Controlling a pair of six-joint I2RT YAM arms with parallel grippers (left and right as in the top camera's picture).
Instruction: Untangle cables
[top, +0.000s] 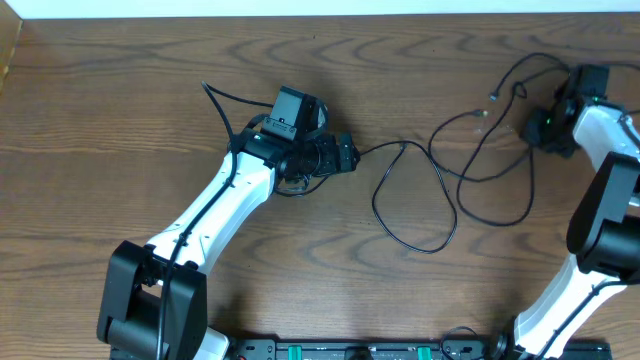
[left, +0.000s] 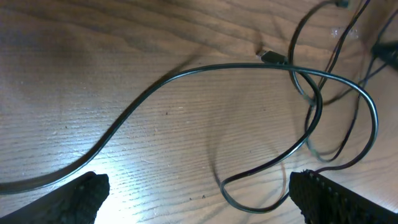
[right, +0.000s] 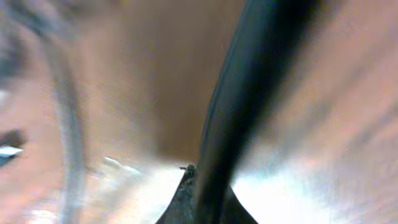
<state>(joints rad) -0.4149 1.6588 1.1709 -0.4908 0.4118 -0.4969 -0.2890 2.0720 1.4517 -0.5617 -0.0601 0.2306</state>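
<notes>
Thin black cables lie in loose, crossing loops on the wooden table between the two arms. My left gripper is low over the table, open and empty. In the left wrist view its fingers stand wide apart; one black cable sweeps across ahead of them and a small loop lies near the right finger. A plug end rests further on. My right gripper is at the far right, shut on a black cable that fills the blurred right wrist view. I cannot pick out the white cable clearly.
More cable loops curl round the right gripper near the table's far edge. A thicker black wire rises from the left arm. The arm bases stand at the front edge.
</notes>
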